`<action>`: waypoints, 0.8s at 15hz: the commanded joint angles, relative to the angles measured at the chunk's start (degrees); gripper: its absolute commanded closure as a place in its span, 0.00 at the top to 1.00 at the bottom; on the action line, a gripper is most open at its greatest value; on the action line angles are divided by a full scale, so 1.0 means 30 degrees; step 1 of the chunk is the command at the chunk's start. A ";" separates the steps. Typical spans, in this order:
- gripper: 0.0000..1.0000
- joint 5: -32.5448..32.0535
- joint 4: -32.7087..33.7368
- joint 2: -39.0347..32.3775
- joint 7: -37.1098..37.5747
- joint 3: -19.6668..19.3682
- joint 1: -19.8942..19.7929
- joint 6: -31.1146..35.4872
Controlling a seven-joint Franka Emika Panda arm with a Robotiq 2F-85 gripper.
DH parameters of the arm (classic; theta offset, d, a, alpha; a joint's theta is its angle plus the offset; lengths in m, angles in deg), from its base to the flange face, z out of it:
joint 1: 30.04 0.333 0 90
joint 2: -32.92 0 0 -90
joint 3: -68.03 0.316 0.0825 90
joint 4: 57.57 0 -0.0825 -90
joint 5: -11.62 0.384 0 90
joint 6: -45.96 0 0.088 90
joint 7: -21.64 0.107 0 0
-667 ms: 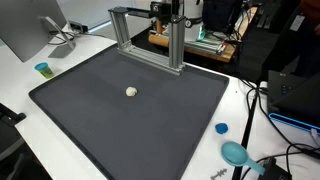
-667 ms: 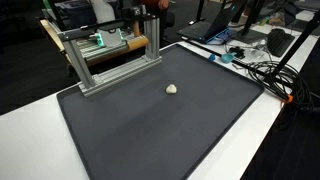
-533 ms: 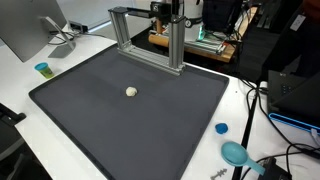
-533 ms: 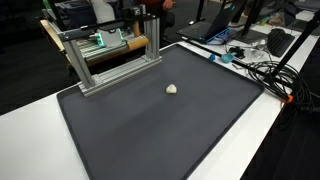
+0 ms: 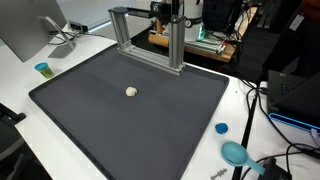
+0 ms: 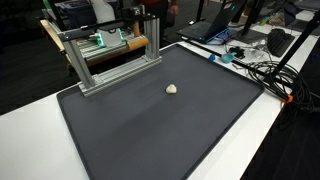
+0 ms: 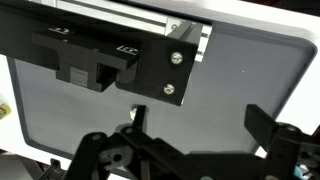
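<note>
Hangs up by the aluminium frame at the far edge of the dark mat on the counter, gripper spread wide and empty, well apart from the small white lump lying loose and unobstructed near the mat's middle.

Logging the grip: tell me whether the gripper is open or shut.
Open. In the wrist view the gripper has its fingers far apart, only mat between them, nothing held.

Mat open; metal frame blocks far edge; white lump mid-mat.
</note>
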 commanded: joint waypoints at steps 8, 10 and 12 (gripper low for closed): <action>1.00 0.1117 -0.1905 0.3638 -0.3675 -0.4766 0.0658 0.0820; 1.00 0.0648 -0.1127 0.3098 -0.3212 -0.4234 0.0294 0.0176; 1.00 0.0667 -0.1363 0.3149 -0.3310 -0.4476 0.0207 0.0270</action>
